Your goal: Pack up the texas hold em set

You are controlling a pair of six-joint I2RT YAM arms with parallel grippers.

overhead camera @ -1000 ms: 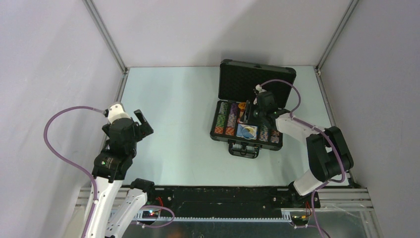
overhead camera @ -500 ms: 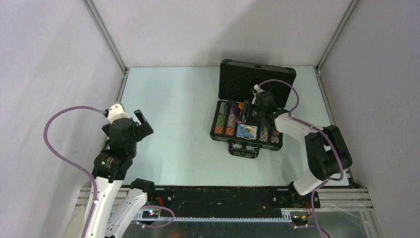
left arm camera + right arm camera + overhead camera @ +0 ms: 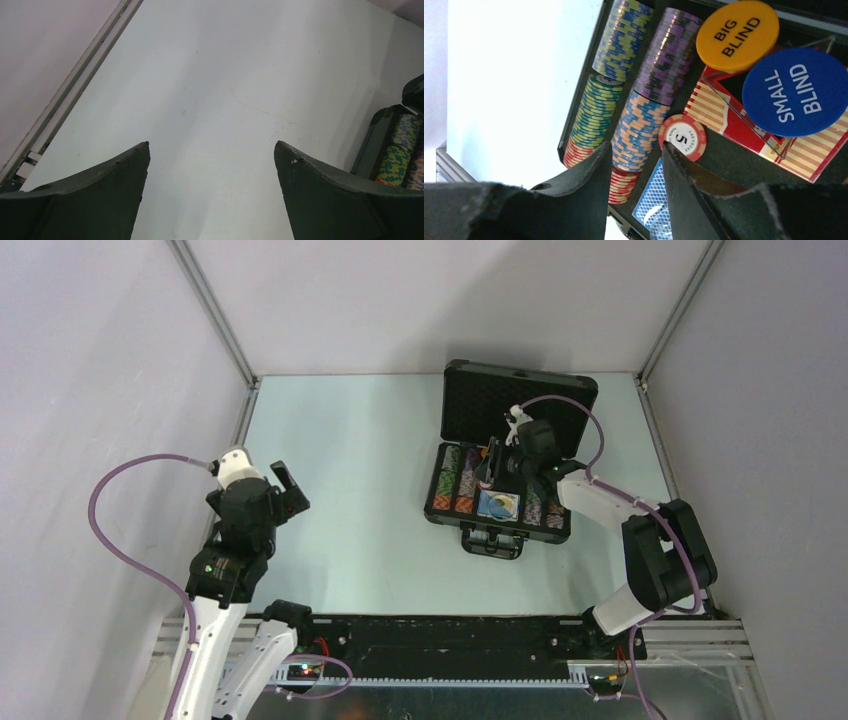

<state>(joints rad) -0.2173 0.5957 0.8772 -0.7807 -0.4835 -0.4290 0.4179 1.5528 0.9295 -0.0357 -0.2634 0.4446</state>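
Observation:
The black case point(image 3: 446, 512) of the texas hold em set lies open at the table's right, its foam-lined lid point(image 3: 520, 395) standing up behind. Multicoloured chip rows point(image 3: 639, 127) fill its left side. A single red-white chip point(image 3: 683, 137) lies flat on the dark foam, just past my right fingertip. Beside it a red-white card box point(image 3: 719, 107) carries a yellow BIG BLIND disc point(image 3: 737, 36) and a blue SMALL BLIND disc point(image 3: 796, 92). My right gripper point(image 3: 490, 462) point(image 3: 634, 146) hovers over the rows, partly open and holding nothing. My left gripper point(image 3: 285, 488) point(image 3: 211, 145) is wide open over bare table at the left.
A blue-backed card deck point(image 3: 656, 200) lies in the case near its front edge. The case handle point(image 3: 492, 543) sticks out toward the arms. Enclosure walls and metal frame posts point(image 3: 215, 315) ring the table. In the left wrist view the case point(image 3: 372, 145) shows at the far right.
My right gripper has moved a little left and back toward the lid, staying over the case. The left arm has not moved.

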